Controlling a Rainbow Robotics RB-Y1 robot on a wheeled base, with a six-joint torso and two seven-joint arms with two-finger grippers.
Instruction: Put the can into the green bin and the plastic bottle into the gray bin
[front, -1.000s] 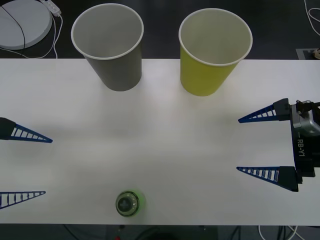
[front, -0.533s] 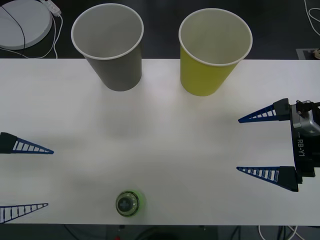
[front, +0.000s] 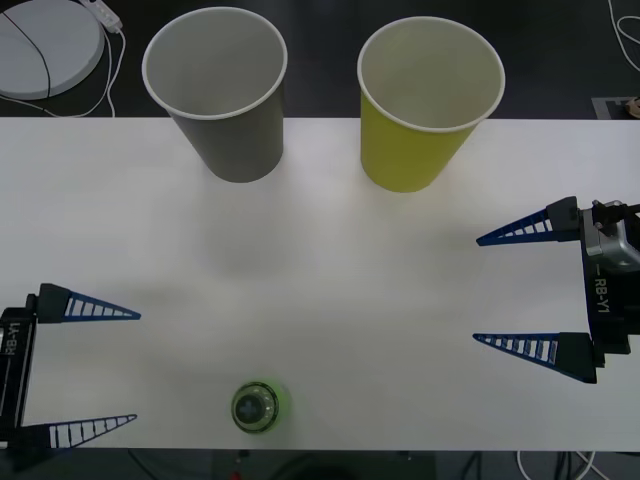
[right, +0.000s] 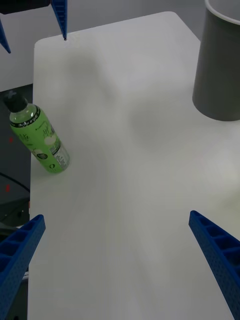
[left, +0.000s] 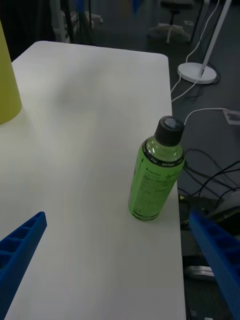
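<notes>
Bottle first: the plastic bottle (front: 258, 405) stands upright right at the six o'clock edge of the desk (front: 320, 260), black cap up, nothing touching it. Left hand (front: 90, 368) sits at about eight o'clock, fingers spread wide apart and empty, pointing in toward the bottle, which lies a little to the three o'clock side of it and closer to the near edge. Right hand (front: 515, 290) is parked out at three o'clock, fingers apart too, holding nothing.

Gray bin (front: 218, 90) at eleven o'clock, green bin (front: 428, 100) at one o'clock, both upright at the far side, well apart from the bottle. No can on the desk that I can spot, and I cannot tell what lies at the bottom of the green bin.

Here's the worry, as I judge it: that bottle is tall, narrow and perched at the very lip. A finger clipping it on the way in, instead of straddling it, could tip it or shove it off the desk altogether. The round, smooth body could also slide or twist if the pinch lands high near the cap.

Views now. From the front camera the bottle is little more than a cap and a green ring seen from above. The left wrist view gives its full side, label and all (left: 156, 175), and shows how little desk lies between it and the drop to the cables on the floor. The right wrist view catches the bottle (right: 37, 137) at the left edge, the gray bin's wall (right: 220, 65), and the left hand's fingertips (right: 61, 17) across the desk.
</notes>
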